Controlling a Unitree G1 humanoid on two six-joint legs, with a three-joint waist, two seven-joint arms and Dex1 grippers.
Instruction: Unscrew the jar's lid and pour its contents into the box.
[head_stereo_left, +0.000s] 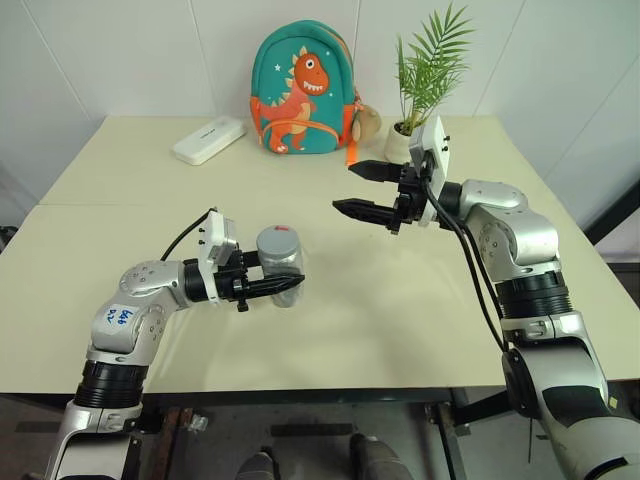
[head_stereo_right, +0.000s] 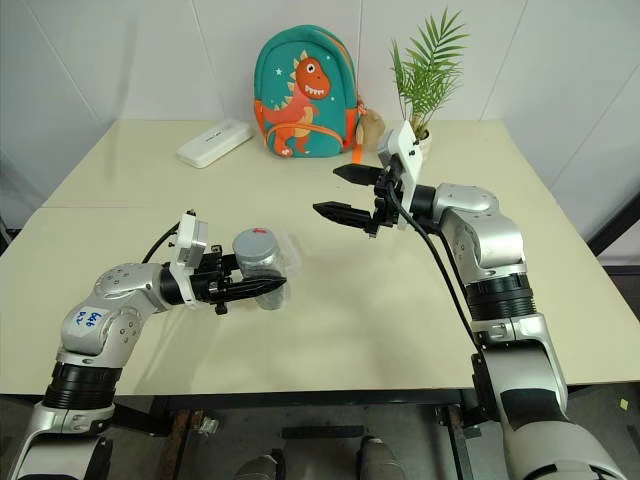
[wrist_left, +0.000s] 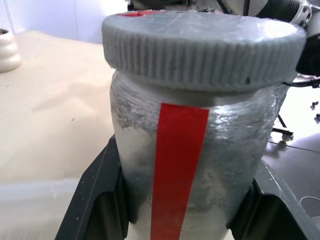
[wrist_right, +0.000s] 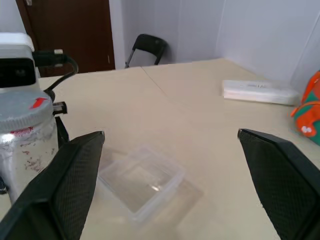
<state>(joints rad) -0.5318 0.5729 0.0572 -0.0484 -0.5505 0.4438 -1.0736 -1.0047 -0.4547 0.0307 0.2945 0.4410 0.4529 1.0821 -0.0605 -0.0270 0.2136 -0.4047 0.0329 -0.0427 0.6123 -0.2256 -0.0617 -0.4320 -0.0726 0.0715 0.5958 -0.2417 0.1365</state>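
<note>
- Jar (head_stereo_left: 281, 262) held upright above the pale surface (head_stereo_left: 380, 320), clamped at its lower body between the two black fingers of the left tool (head_stereo_left: 285, 286); the tool lies about level and points toward the robot's right
- Lid (wrist_left: 202, 42), grey with ribbed edge, sits on top of the jar; a small red mark shows on its top, and a red strip (wrist_left: 177, 165) runs down the jar's silvery side
- Contents cannot be made out through the clouded wall of the jar
- Box (wrist_right: 141, 181), a shallow clear tray with rounded corners, rests on the surface just behind the jar as seen from the head, partly hidden by it; nothing can be made out inside it
- Right tool (head_stereo_left: 362, 191) hangs in the air well apart from the jar, off to the robot's right and higher; its fingers stand wide apart with nothing between them and point toward the left
- White oblong case (head_stereo_left: 208, 140) lies at the far left of the surface; a teal dinosaur backpack (head_stereo_left: 301, 90) stands at the far edge, with a small potted plant (head_stereo_left: 428, 70) to its right
</note>
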